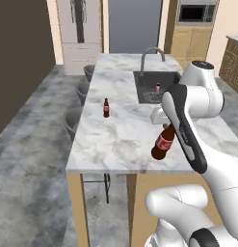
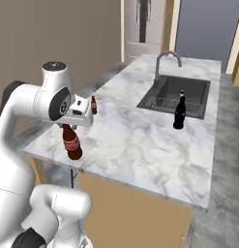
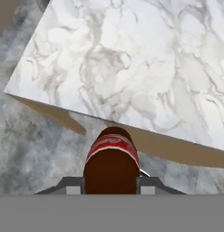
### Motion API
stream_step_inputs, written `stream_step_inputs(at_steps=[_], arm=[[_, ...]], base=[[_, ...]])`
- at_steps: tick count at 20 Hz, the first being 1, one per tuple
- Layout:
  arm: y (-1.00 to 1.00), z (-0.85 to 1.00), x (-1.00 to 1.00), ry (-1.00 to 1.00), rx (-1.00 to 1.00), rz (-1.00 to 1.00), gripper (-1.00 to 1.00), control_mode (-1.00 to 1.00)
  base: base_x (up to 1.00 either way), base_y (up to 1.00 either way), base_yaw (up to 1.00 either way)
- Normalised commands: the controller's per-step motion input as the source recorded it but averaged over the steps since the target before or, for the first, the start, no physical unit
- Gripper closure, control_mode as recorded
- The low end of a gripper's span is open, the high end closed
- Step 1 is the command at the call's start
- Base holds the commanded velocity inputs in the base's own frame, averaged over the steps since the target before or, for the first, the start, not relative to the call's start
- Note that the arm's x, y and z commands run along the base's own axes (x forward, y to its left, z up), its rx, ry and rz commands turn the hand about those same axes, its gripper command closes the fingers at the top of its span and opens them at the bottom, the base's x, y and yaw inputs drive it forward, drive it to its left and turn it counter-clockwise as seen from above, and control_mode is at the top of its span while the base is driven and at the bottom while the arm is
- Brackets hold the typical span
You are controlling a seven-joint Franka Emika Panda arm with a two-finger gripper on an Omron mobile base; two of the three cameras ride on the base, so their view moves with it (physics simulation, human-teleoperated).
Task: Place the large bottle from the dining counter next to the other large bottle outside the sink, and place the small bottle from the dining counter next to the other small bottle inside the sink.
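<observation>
We had the tool (image 2: 68, 125) clamped on the neck of the tall brown cola-style bottle with a red label (image 1: 163, 143), which hung tilted over the near edge of the white-and-grey marble bench (image 1: 120, 140), its base clear of the top. In the hand view the bottle's body (image 3: 111, 163) sat squarely between the two finger tips. We judged it rigid and smooth, likely slippery, and top-held as it was, prone to swing; a hold just under the cap seemed secure enough provided we moved slowly. Farther along the bench's left edge stood the tiny brown bottle with a red label (image 1: 106, 107), upright and light, best taken around its body. Beyond, at the far right, the tall glossy black bottle (image 2: 179, 112) stood just outside the near rim of the dark grey sink (image 2: 193, 85), and the tiny pink bottle (image 1: 158, 88) stood inside the basin.
</observation>
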Motion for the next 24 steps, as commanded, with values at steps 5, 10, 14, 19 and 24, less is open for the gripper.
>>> stream_step_inputs(at_steps=[5,10,14,19,24], arm=[[0.0,0.0,0.0,0.0,0.0,0.0,1.0,1.0],[0.0,0.0,0.0,0.0,0.0,0.0,1.0,1.0],[0.0,0.0,0.0,0.0,0.0,0.0,1.0,1.0],[0.0,0.0,0.0,0.0,0.0,0.0,1.0,1.0],[0.0,0.0,0.0,0.0,0.0,0.0,1.0,1.0]], base=[[-0.41,-0.74,0.46],[-0.44,-0.71,0.44],[-0.53,-0.76,0.43],[-0.51,-0.76,0.42],[-0.24,-0.85,0.43]])
